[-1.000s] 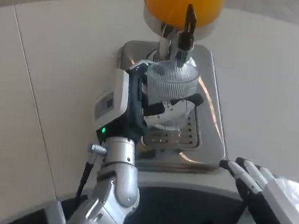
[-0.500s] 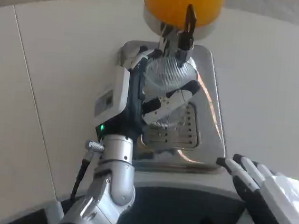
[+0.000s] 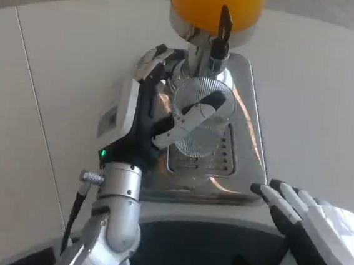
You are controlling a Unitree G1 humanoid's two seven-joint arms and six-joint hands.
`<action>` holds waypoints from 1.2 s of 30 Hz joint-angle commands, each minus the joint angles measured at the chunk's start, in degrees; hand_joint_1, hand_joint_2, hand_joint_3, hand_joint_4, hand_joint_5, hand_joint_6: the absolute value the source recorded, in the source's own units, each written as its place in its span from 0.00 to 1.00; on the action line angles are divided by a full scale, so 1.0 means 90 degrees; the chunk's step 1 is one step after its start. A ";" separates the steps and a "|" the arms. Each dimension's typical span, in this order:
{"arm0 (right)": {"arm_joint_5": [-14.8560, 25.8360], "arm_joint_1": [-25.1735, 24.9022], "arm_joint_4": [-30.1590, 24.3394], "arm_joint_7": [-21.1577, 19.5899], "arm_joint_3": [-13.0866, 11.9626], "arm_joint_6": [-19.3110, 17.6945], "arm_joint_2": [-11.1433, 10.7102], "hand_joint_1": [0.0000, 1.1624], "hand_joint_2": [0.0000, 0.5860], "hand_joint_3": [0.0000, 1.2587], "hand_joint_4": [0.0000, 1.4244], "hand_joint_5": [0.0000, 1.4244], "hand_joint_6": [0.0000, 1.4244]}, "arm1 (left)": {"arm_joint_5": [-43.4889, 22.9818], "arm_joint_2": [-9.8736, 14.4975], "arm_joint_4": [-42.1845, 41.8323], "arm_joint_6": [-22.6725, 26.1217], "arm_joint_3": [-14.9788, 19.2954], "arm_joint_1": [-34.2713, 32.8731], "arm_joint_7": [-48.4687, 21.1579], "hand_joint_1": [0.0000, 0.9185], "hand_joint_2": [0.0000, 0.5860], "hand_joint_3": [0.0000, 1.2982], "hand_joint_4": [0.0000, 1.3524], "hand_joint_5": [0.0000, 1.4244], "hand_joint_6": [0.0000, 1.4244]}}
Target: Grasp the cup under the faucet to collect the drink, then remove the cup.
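1. left hand (image 3: pixel 157 115) has opened around the ribbed clear cup (image 3: pixel 198 119), letting it go, one finger lying across the cup's front and the others reaching past its far side, white back turned to the camera's left.
2. cup stands released on the slotted drip grate (image 3: pixel 215 161), upright, its mouth seen from above, its rim just below the faucet (image 3: pixel 215 51).
3. faucet, a chrome spout with a black lever (image 3: pixel 224 24) standing above it, hangs from the base of the orange drink dispenser (image 3: pixel 217 5) at the top edge.
4. polished steel drip tray (image 3: pixel 251 146) spreads under the lot, on the white table (image 3: pixel 77 66).
5. silver left forearm (image 3: pixel 111 226) rises from the bottom edge, a green light lit at the wrist.
6. right hand (image 3: pixel 306 226) rests low at the bottom right, holding nothing, fingers stretched out and apart, tips just beside the tray's near corner.
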 commanded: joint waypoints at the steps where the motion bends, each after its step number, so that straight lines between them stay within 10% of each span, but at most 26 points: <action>1: 0.0052 -0.0013 0.0103 -0.0136 0.0025 0.0014 -0.0001 0.44 0.71 0.07 0.00 0.00 0.00 | -0.0127 0.0163 -0.0393 -0.0168 0.0116 0.0330 -0.0227 0.14 0.07 0.24 0.05 0.22 0.28; 22: 0.0405 -0.0827 0.0337 -0.0875 0.0004 0.0059 0.0026 0.45 0.71 0.07 0.00 0.00 0.00 | -0.0418 0.1719 -0.2448 -0.0705 0.1024 0.2007 -0.1554 0.13 0.16 0.20 0.11 0.22 0.26; 36: 0.1097 -0.2139 0.0680 -0.1520 -0.0149 0.0160 0.0057 0.44 0.71 0.08 0.00 0.00 0.02 | -0.0181 0.3227 -0.3949 -0.2638 0.2304 0.4828 -0.2126 0.11 0.20 0.12 0.04 0.13 0.19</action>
